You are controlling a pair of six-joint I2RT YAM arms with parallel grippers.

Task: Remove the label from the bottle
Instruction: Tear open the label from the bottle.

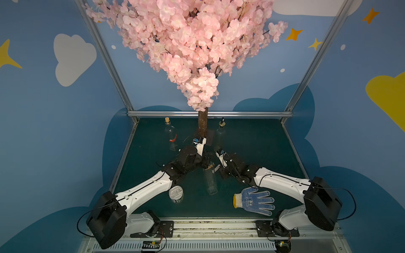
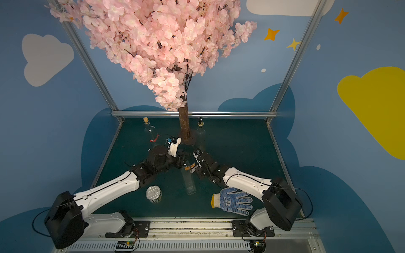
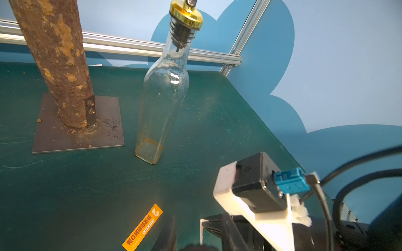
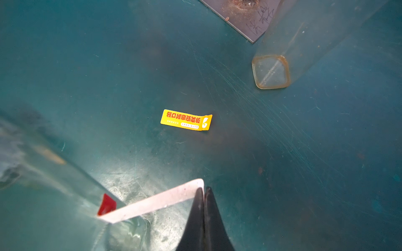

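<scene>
Right hand (image 4: 204, 189) pinches the label (image 4: 152, 202); left hand (image 1: 207, 158) clasps the bottle (image 1: 210, 181) by its top. Sticker (image 4: 186, 122), oil bottle (image 3: 163, 97) and trunk (image 3: 56, 65) lie beyond, can (image 1: 176, 193) and glove (image 1: 254, 200) nearer

Can (image 1: 176, 193) left of bottle (image 1: 210, 181), glove (image 1: 254, 200) right (both nearer front), trunk (image 1: 202, 124) behind.

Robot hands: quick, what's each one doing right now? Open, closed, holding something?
Left hand: closed, apparently gripping the top of the bottle.
Right hand: closed, pinching the end of the label, which is partly peeled off the bottle.
</scene>
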